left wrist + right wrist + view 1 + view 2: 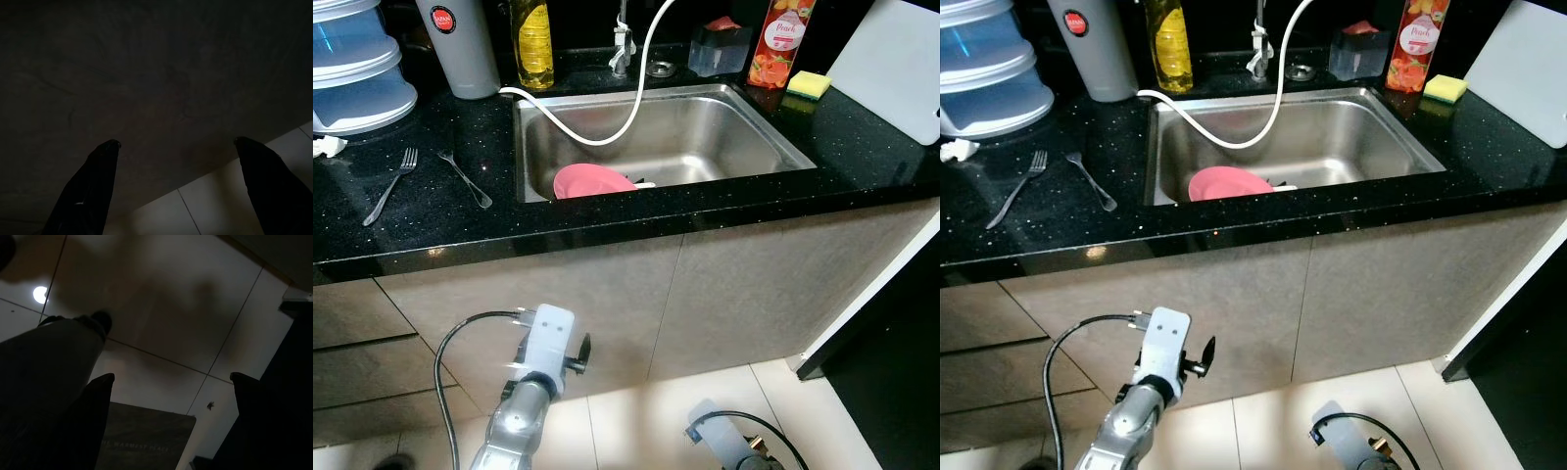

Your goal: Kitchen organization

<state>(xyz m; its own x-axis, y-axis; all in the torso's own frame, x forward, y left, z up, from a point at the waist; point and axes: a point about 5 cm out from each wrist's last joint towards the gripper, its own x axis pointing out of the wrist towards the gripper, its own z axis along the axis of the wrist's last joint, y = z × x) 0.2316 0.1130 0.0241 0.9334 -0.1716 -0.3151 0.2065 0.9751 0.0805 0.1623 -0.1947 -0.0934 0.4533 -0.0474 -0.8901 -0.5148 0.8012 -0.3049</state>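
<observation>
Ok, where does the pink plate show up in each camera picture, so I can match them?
Left eye view: pink plate leans at the sink's front left corner, under the white hose.
Right eye view: same plate, same corner.
Left wrist view: not in it; dark cabinet front and floor tiles.
Right wrist view: not in it; floor tiles.
Shared landmark: the yellow sponge at the sink's back right.

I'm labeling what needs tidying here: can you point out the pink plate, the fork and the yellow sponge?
pink plate [592,181]: left eye view, middle of its upturned face, in the sink.
fork [391,185]: left eye view, mid-handle, on the black counter.
yellow sponge [809,84]: left eye view, middle of its top face.
</observation>
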